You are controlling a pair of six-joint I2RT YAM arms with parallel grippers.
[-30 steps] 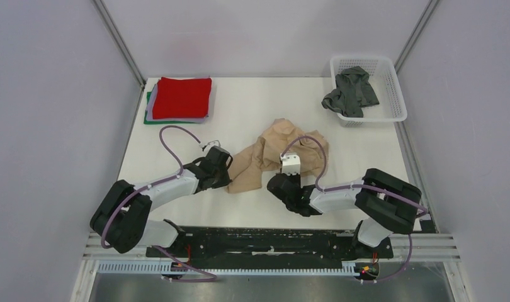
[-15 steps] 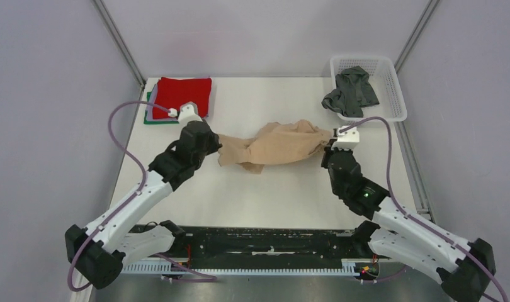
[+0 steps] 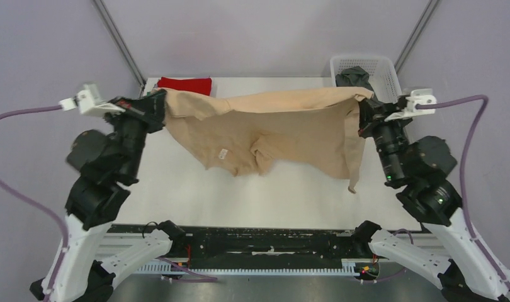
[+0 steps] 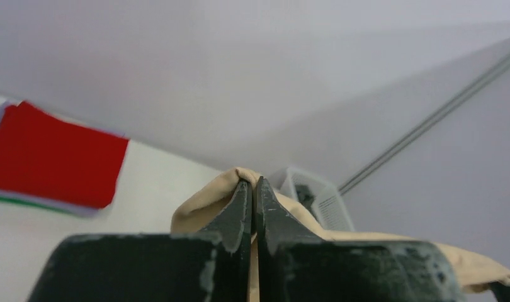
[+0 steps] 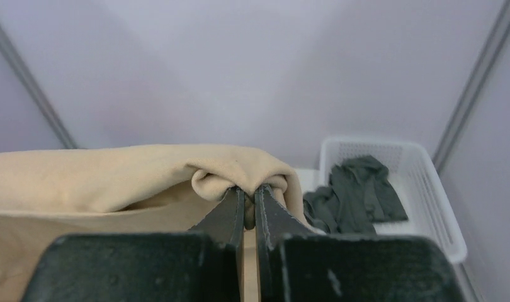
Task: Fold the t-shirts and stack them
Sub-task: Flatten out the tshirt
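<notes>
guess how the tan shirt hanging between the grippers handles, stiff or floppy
Probably very floppy: the tan shirt sags between the left gripper and right gripper, one corner hanging lower. Likely light, since two small pinches carry it all. It bunches at the pinches, so it may wrinkle when laid down.

Your top camera looks down from above the near edge. Both wrist cameras face the far wall, close behind the tan t-shirt (image 3: 284,126); all three share the white basket (image 3: 383,68).

Plain tan t-shirt (image 3: 290,123), red t-shirt (image 3: 184,83), dark grey t-shirt (image 3: 352,77), white mesh basket (image 3: 363,58), white table (image 3: 177,189)
</notes>
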